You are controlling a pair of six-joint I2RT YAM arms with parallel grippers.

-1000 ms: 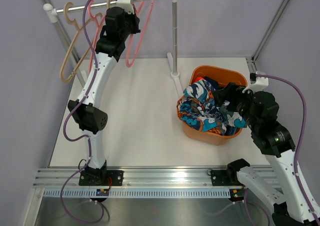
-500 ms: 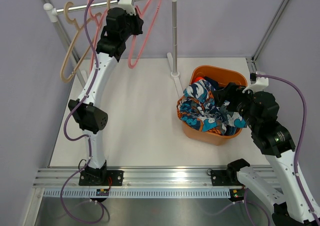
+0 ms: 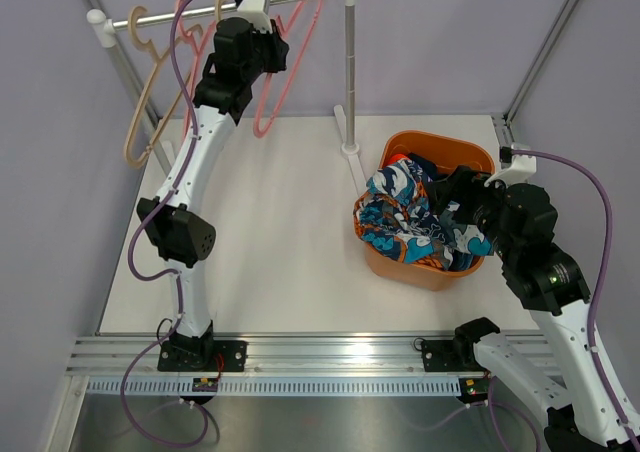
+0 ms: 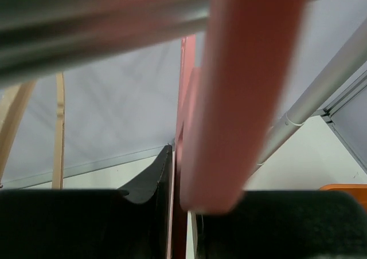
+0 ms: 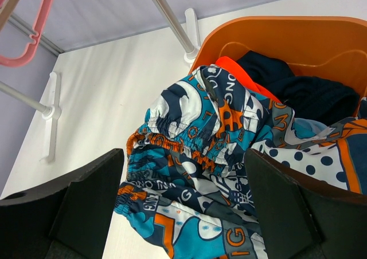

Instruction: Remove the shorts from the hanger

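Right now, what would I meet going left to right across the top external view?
The beige hanger → pink hanger → rack's upright post → orange basket holding the shorts.

A white table [image 3: 270,232] offers a broad open stretch between the two arms, running from the rack's upright post [image 3: 347,72] to the near edge. At the back, passage is tight: the horizontal rail [image 3: 180,10], beige hangers [image 3: 143,102] and a pink hanger [image 3: 263,129] crowd the left gripper [image 3: 278,52], with the pink hanger running between its fingers. At right, an orange basket [image 3: 455,144] heaped with shorts [image 3: 400,212] that spill over its left rim fills the space just below the wide-spread right gripper [image 3: 452,200].
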